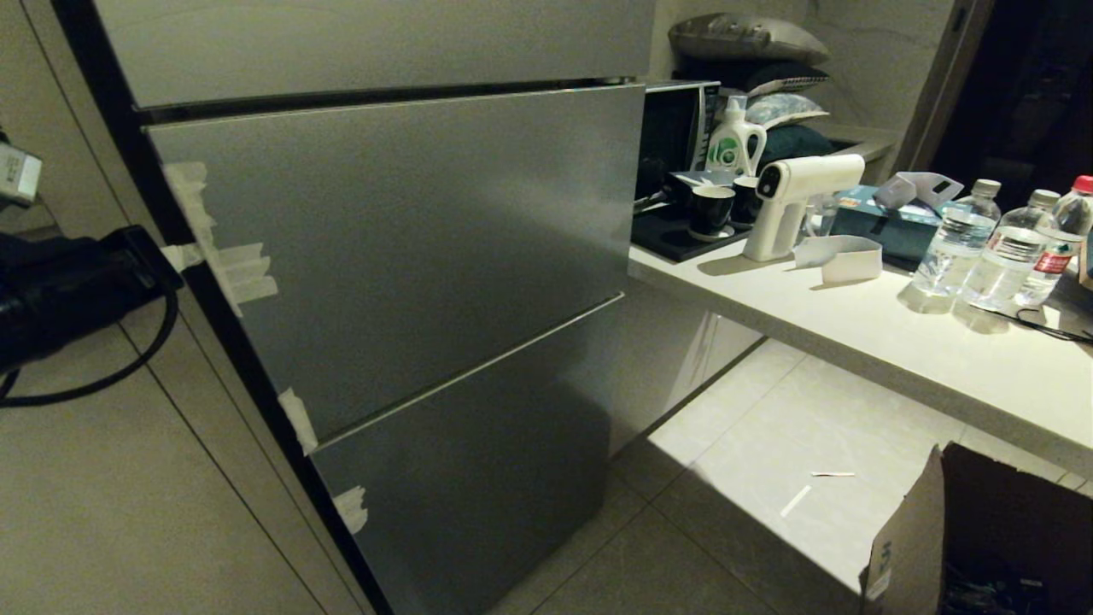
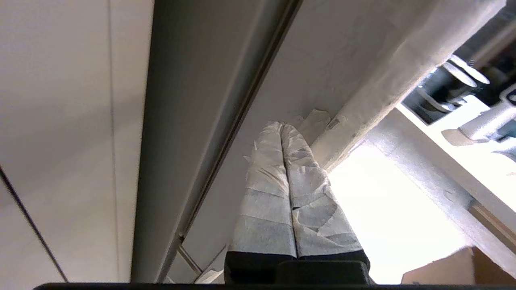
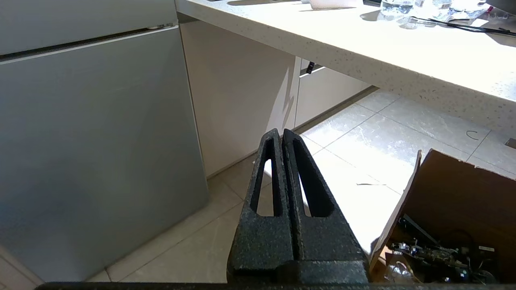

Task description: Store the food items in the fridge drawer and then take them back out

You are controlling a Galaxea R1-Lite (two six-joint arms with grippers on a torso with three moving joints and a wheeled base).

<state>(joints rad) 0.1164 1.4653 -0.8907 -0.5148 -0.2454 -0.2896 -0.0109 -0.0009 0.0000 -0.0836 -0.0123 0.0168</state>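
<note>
Showing only closed grey fridge panels (image 1: 410,248); no drawer or food visible. Left tool (image 2: 281,128) pressed shut nr panel seam; right tool (image 3: 279,135) shut, empty, above floor.

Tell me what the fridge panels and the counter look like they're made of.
Fridge panels: probably brushed steel or steel-look coating, grey with a soft satin sheen. Counter: likely stone or quartz composite, pale cream, smooth, with fine specks showing in the right wrist view.

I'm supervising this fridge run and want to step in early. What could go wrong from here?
The left gripper, its fingers pressed together and wrapped in white tape, is close to the grey fridge panels, all shut; it may slip off a seam. No food is in view. The cardboard box on the floor is well clear of the right gripper.
</note>
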